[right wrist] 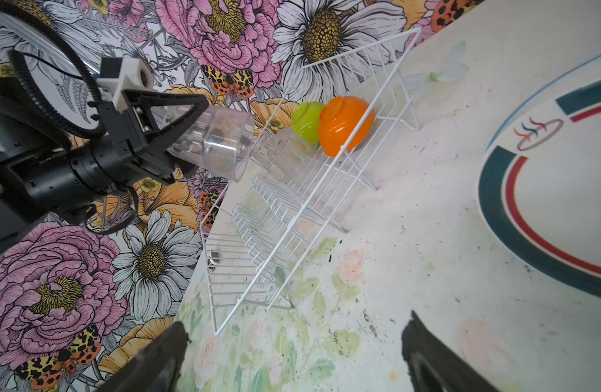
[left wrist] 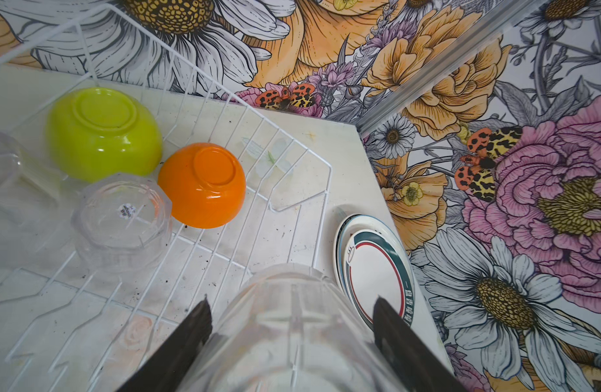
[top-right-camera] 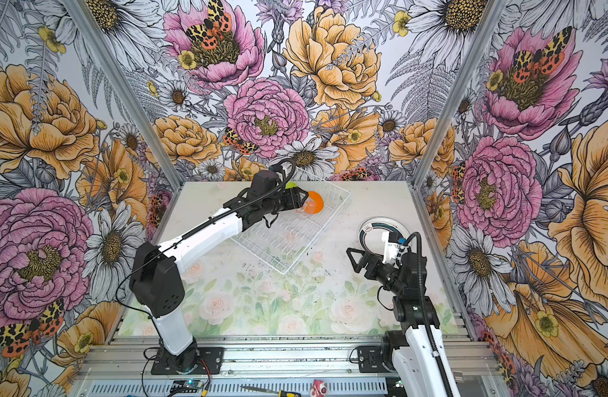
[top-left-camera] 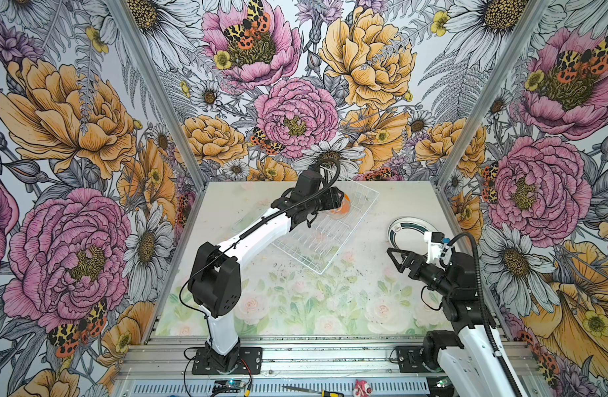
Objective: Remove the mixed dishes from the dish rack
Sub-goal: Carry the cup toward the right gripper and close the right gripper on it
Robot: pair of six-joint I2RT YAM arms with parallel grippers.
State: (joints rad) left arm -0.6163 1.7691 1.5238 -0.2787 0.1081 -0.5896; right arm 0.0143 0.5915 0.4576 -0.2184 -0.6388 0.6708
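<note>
My left gripper [left wrist: 292,300] is shut on a clear tumbler [left wrist: 292,342], lifted over the far end of the white wire dish rack [top-left-camera: 350,233]; the same grip shows in the right wrist view on the tumbler [right wrist: 217,142]. In the rack, upside down, lie a lime-green bowl [left wrist: 102,132], an orange bowl [left wrist: 204,185] and two more clear tumblers [left wrist: 122,220]. White plates with teal and red bands [top-left-camera: 410,230] are stacked on the table right of the rack. My right gripper [top-left-camera: 395,259] hovers open and empty over the table just in front of the plates.
The rack [top-right-camera: 317,235] sits at an angle at the back of the flowered table [top-right-camera: 295,302], near the back wall. The plate stack [top-right-camera: 378,228] lies close to the right wall. Tools lie on the metal rail [top-left-camera: 323,361] at the front.
</note>
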